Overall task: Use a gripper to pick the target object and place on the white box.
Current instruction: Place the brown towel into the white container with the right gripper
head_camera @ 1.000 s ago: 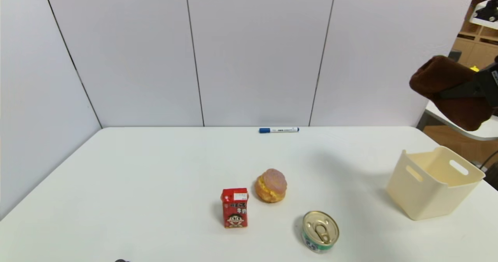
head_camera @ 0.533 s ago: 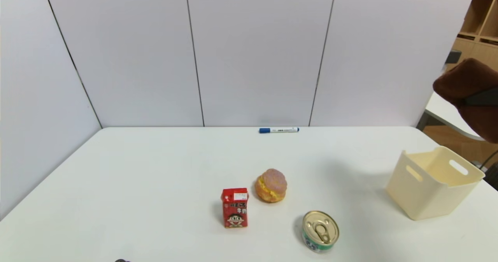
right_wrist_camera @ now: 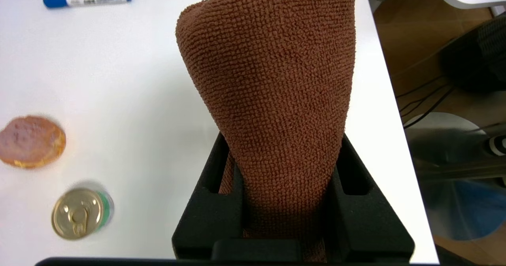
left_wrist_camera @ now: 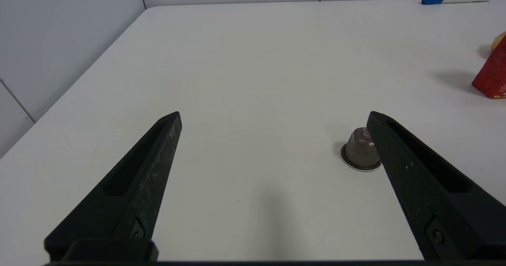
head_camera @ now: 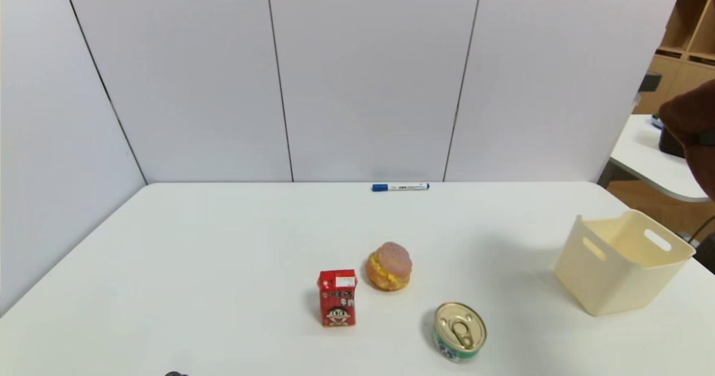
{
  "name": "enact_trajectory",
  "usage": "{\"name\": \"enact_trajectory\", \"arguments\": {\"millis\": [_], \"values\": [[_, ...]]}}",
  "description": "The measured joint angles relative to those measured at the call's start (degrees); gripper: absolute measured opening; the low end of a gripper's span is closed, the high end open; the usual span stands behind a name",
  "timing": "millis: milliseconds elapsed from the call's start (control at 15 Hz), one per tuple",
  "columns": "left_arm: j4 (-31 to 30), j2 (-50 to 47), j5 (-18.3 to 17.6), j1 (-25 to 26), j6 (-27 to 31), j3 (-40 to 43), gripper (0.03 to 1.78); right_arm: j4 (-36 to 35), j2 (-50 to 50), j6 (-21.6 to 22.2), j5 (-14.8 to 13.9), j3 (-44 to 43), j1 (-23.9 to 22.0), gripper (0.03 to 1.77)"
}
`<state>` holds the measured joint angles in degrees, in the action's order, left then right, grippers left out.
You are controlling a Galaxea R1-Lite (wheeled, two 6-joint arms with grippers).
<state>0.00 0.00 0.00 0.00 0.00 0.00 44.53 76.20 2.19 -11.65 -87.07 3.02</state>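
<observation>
So | right gripper (right_wrist_camera: 282, 167) pinching brown towel (right_wrist_camera: 272, 92), lifted above white box (head_camera: 623, 264) for dropping | left gripper (left_wrist_camera: 272, 147) spread, idle

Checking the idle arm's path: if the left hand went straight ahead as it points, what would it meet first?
Probably bare table: the open left hand points between things. The small grey capsule lies by one finger, likely just off its line.

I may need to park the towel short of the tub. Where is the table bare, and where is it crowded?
Bare: the wide stretch between the can and the white tub, and the table's left half but for the small grey capsule near the front edge. Crowded: the carton, bun and can cluster. The right pincer holds the towel high at the right edge.
</observation>
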Motion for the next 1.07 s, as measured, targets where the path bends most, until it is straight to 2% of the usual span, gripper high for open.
{"name": "enact_trajectory", "arguments": {"millis": [333, 1067], "values": [[0.0, 0.0, 0.0, 0.0, 0.0, 0.0, 1.69, -0.3, 3.1, 1.0, -4.6, 2.5, -0.2, 0.53], [0.0, 0.0, 0.0, 0.0, 0.0, 0.0, 1.69, -0.4, 12.4, 0.9, -5.1, 4.5, -0.7, 0.53]]}}
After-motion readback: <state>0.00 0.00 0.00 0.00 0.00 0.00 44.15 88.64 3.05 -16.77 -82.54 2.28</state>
